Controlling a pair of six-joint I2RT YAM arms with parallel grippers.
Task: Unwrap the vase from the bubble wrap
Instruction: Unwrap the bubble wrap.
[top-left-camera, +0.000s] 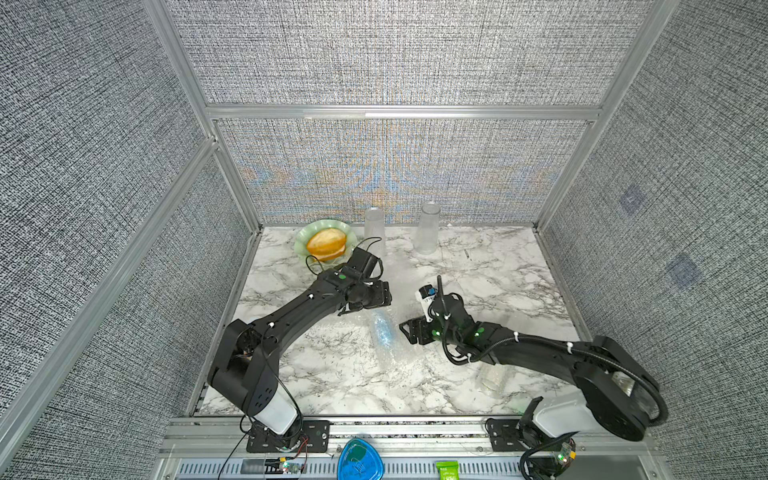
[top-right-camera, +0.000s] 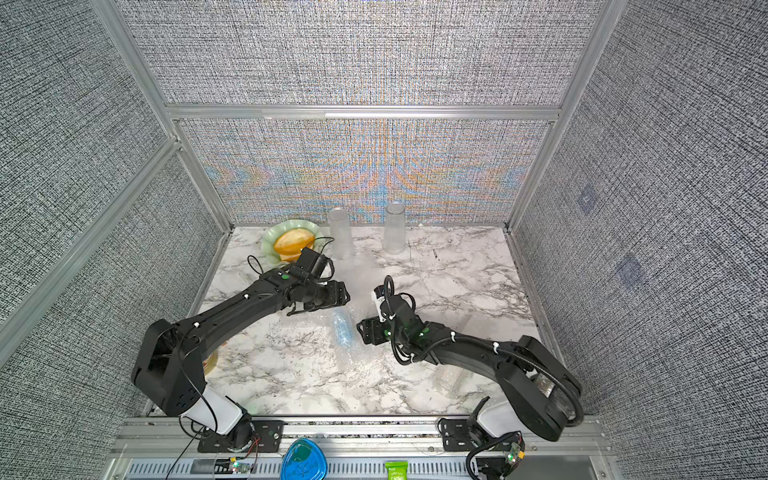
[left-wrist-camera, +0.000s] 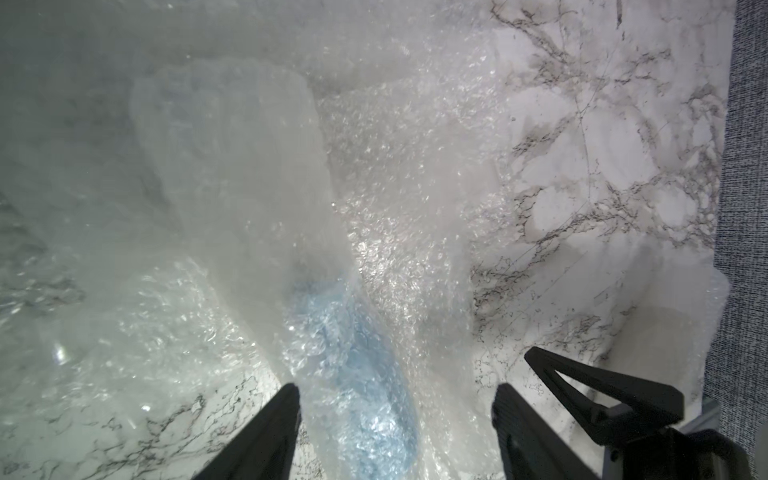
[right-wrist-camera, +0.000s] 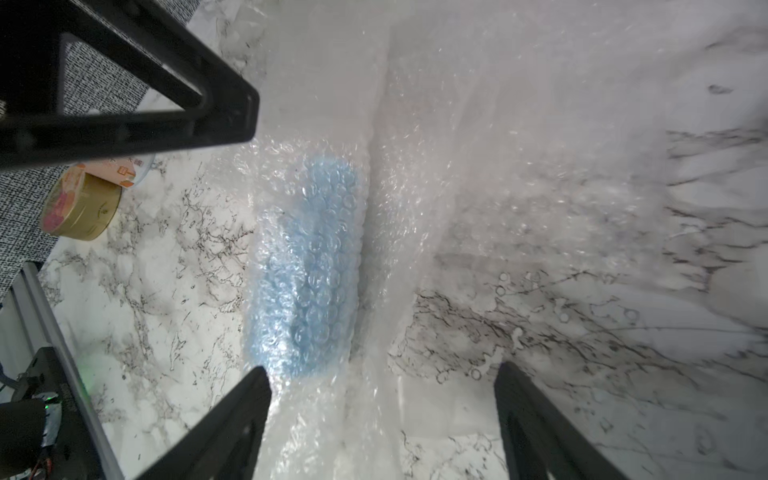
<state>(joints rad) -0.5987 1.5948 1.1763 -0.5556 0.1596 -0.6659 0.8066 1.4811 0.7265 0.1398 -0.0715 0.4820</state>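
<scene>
The vase (top-left-camera: 381, 330) (top-right-camera: 343, 328) is a blue cylinder lying on its side mid-table, still inside clear bubble wrap (top-left-camera: 386, 357). A loose part of the sheet spreads over the marble around it. My left gripper (top-left-camera: 371, 306) hangs over the vase's far end. In the left wrist view it (left-wrist-camera: 395, 388) is open, with the wrapped vase (left-wrist-camera: 357, 374) between its fingers. My right gripper (top-left-camera: 409, 330) sits just right of the vase. In the right wrist view it (right-wrist-camera: 382, 368) is open over bunched bubble wrap (right-wrist-camera: 332, 415), with the vase (right-wrist-camera: 307, 266) just beyond one fingertip.
A green plate (top-left-camera: 305, 232) with a bread roll stands at the back left. Two clear cups (top-left-camera: 374, 228) (top-left-camera: 429, 228) stand by the back wall. A round gold tin (right-wrist-camera: 81, 208) lies near the left arm's base. Grey walls close three sides.
</scene>
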